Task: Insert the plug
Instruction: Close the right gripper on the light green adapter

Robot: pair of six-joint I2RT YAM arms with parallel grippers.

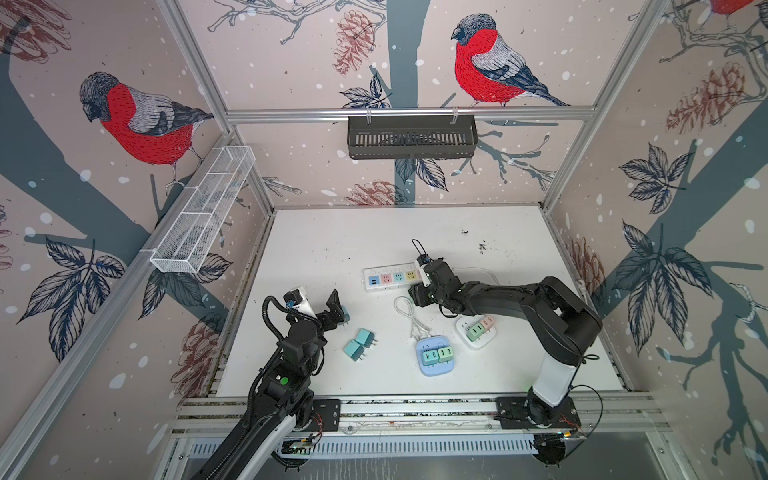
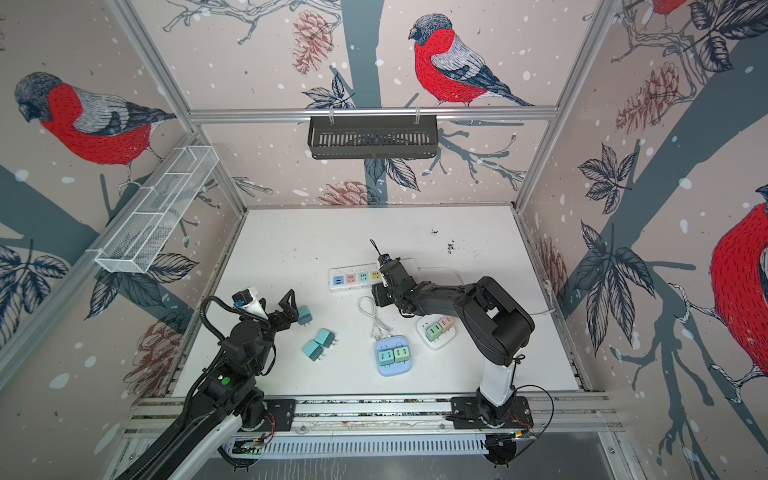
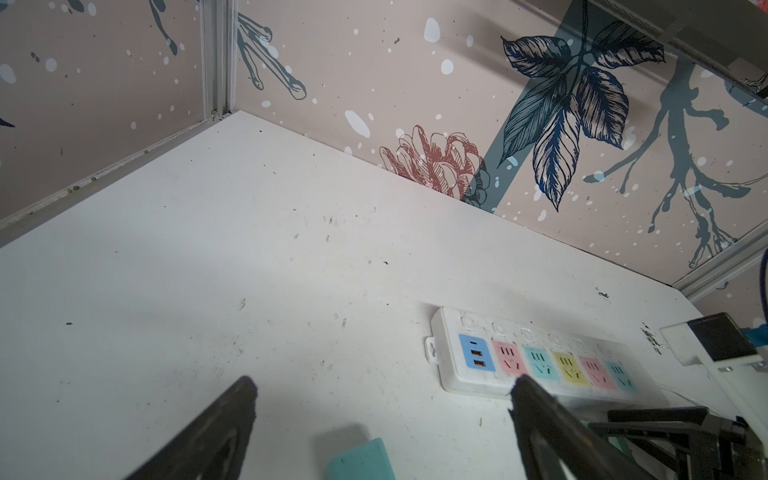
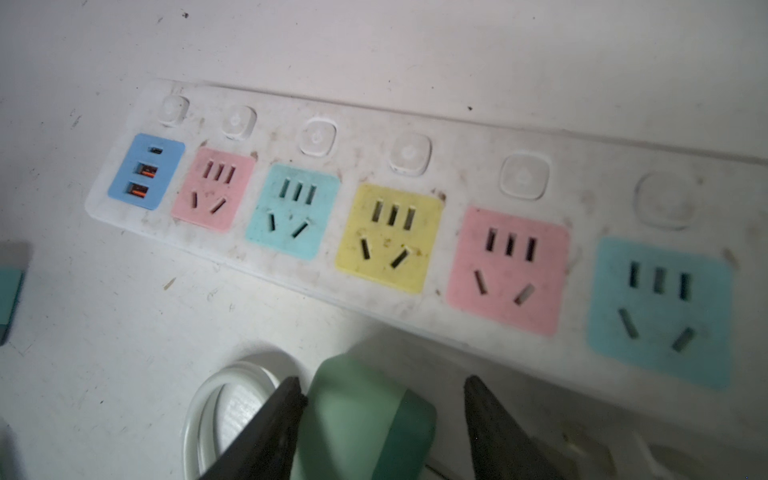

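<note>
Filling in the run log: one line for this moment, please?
right hand holds green plug near power strip | left hand open by teal plug | plug not yet inserted

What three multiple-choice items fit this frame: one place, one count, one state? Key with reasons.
1. Where is the green plug?
A. Between the right pincer's fingers
B. In the white wire basket
C. Seated in the yellow socket

2. How many coloured three-pin sockets does the power strip carry, its blue USB panel aside?
A. Three
B. Five
C. Seven

3. What is the left pincer doing?
A. Shut on a cable
B. Shut on a pink plug
C. Open, gripping nothing

Key:
1 A: the right wrist view shows the plug between the dark fingers.
2 B: the sockets run pink, teal, yellow, pink, teal.
3 C: its fingers stand wide apart, and a teal plug lies loose near them.
</note>
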